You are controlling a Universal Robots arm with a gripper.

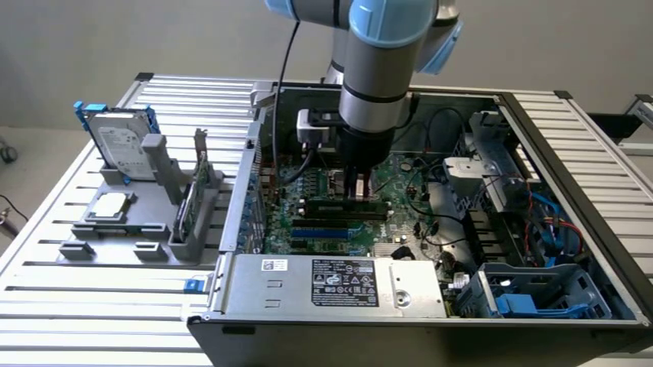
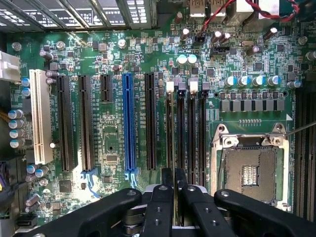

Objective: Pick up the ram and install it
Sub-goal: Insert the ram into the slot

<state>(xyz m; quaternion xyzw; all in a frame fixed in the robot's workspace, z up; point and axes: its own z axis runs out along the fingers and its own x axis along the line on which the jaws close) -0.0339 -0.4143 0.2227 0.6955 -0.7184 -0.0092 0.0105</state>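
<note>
The gripper [image 2: 175,190] is slightly open around the ram [image 2: 175,197], edge-on over the motherboard [image 2: 111,143] slots. The exterior view adds a hard drive [image 1: 119,143] near the slatted table's [image 1: 97,306] left edge.

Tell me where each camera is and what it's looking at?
Exterior view: sits off the arm, above one side of the open computer case, looking down into it; the arm's grey-and-blue body and end effector show.
Wrist view: sits on the wrist, looking straight at the motherboard; the black end effector shows, slightly open around the thin, edge-on ram.
Shared: both see the motherboard and its black slots.
</note>
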